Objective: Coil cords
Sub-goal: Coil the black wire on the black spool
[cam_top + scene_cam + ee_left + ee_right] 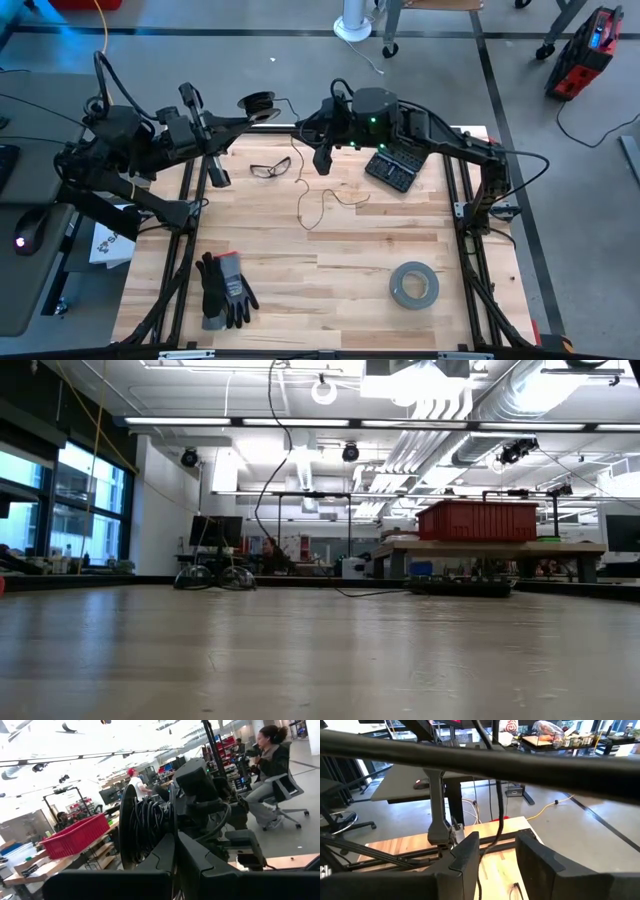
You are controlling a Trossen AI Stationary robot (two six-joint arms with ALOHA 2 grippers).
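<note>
**A:** Can you read any text, label, brand or number anywhere?

**B:** No; you will find nothing legible. The paper sheet [108, 243] just beside the table's [330, 270] left edge carries dark printed marks; they are too small for you to make out. The red bin [75, 836] bears no readable label either.

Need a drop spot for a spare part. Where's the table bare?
Bare wood in the middle, between the gloves and the grey tape roll, below the loose cord. Crowded along the far edge: safety glasses, bit case, spool and both arms.
</note>
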